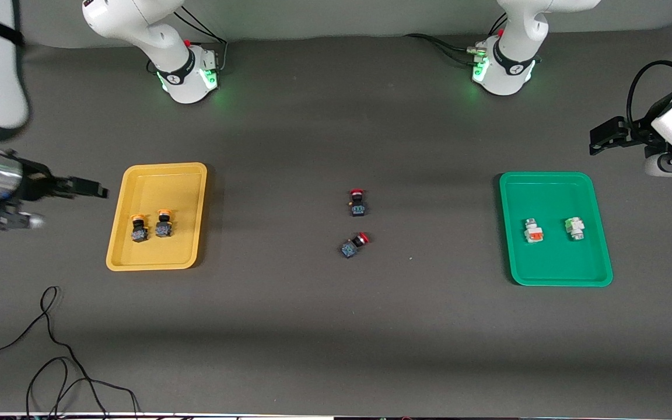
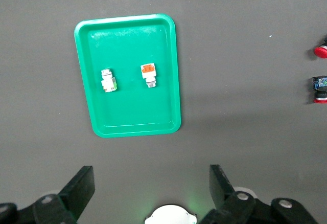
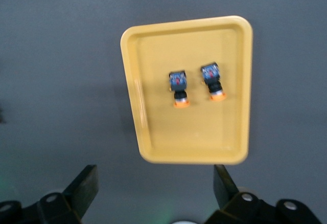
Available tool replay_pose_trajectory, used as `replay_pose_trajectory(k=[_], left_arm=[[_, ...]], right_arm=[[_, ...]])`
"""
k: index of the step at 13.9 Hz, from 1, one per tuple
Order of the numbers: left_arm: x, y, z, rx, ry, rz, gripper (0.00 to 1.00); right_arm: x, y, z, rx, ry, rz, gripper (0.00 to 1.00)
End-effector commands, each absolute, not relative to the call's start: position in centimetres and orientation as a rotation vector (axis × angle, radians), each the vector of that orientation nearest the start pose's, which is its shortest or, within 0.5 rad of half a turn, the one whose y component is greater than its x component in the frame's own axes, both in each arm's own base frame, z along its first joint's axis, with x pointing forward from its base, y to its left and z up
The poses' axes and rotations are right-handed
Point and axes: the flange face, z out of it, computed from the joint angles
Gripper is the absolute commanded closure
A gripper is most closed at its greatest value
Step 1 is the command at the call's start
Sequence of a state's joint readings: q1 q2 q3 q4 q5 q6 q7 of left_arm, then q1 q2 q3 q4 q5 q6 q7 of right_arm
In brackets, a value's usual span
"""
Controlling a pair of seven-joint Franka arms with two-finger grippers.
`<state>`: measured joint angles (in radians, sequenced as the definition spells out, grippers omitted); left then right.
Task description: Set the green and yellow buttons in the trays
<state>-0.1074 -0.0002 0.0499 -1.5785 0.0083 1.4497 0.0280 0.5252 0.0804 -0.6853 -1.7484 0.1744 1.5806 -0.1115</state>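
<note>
— Where are the buttons?
— Two yellow-capped buttons [image 1: 150,227] lie in the yellow tray [image 1: 187,172], two whitish buttons [image 1: 553,230] in the green tray [image 1: 546,178].
— Your tools?
— My left tool [image 2: 149,187] and right tool [image 3: 154,185] are both wide and empty. The buttons look light, hard and slippery; I'd pinch the bodies.

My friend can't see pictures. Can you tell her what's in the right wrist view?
A yellow tray lies on a dark grey table with two yellow-capped buttons lying side by side in it. The right gripper is above the table beside the tray, its jaws wide open and empty.
</note>
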Motion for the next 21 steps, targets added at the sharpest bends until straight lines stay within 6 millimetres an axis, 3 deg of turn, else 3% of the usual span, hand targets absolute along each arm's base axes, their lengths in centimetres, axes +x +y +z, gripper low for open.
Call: replay_pose_trajectory(k=[1, 3, 6, 9, 13, 14, 16, 21], left_arm=[[53.4, -2.7, 61.6, -3.132, 0.115, 0.176, 0.00], [53.4, -3.2, 61.6, -3.132, 0.127, 0.173, 0.00], [53.4, -3.2, 61.6, -3.132, 0.132, 0.173, 0.00], [53.5, -3.2, 61.6, -3.132, 0.137, 0.166, 0.00], [53.5, -3.2, 61.7, -3.132, 0.137, 0.161, 0.00], [53.5, -3.2, 61.7, -3.132, 0.137, 0.161, 0.00], [53.5, -3.2, 61.7, -3.133, 0.137, 0.157, 0.00], [53.8, -3.4, 61.3, -3.131, 0.147, 0.161, 0.00]], right_arm=[[55.1, -6.8, 58.0, -3.012, 0.155, 0.342, 0.00], [54.2, -8.2, 61.5, -3.011, 0.184, 0.304, 0.00], [53.8, -9.7, 61.6, -3.006, 0.221, 0.305, 0.00], [54.0, -9.2, 61.5, -3.008, 0.212, 0.311, 0.00], [53.7, -10.1, 61.4, -3.002, 0.235, 0.324, 0.00], [53.4, -11.4, 61.5, -2.993, 0.270, 0.320, 0.00], [53.1, -12.1, 61.6, -2.976, 0.273, 0.313, 0.00], [51.5, -11.2, 62.6, -3.077, 0.208, 0.234, 0.00]])
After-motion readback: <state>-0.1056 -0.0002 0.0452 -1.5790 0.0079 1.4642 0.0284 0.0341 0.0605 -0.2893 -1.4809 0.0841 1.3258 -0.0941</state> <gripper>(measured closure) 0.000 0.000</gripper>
